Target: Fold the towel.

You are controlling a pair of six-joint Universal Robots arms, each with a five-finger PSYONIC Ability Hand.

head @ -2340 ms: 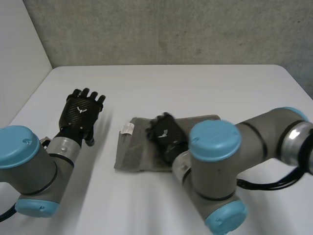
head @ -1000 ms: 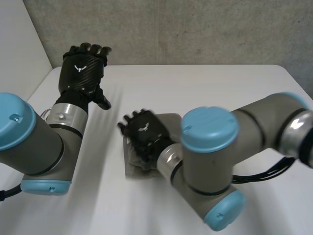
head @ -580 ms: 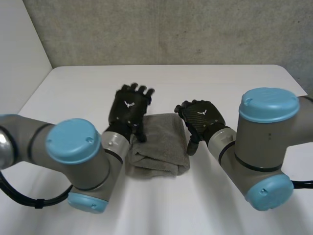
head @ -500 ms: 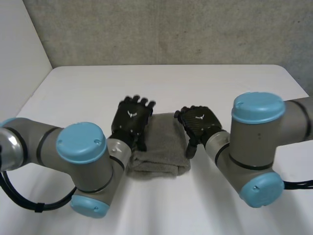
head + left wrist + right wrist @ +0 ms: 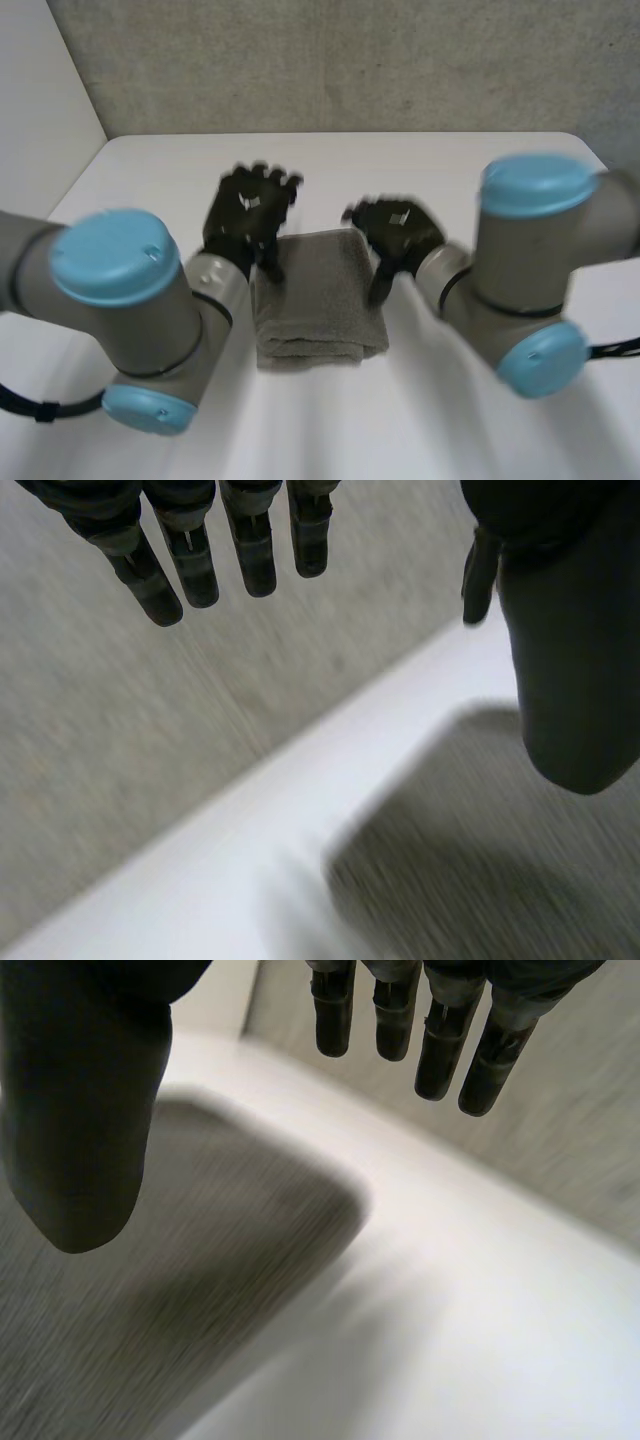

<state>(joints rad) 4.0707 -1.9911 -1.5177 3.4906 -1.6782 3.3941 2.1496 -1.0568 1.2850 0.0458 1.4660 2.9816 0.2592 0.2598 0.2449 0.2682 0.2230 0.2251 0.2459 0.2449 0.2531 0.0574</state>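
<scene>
- Folded grey terry towel [image 5: 318, 295] lies on white table [image 5: 450, 170] between the hands.
- Black left hand [image 5: 243, 212], black right hand [image 5: 400, 232]: fingers straight, empty.
- A thumb catching an edge could undo the fold.

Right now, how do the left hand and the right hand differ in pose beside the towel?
The left hand is at the folded towel's far left corner; the right hand is at its far right corner. The left hand sits slightly nearer the wall than the right hand. The left hand's fingers point towards the wall; the right hand's slant towards the left hand. Both are open, gripping nothing.
</scene>
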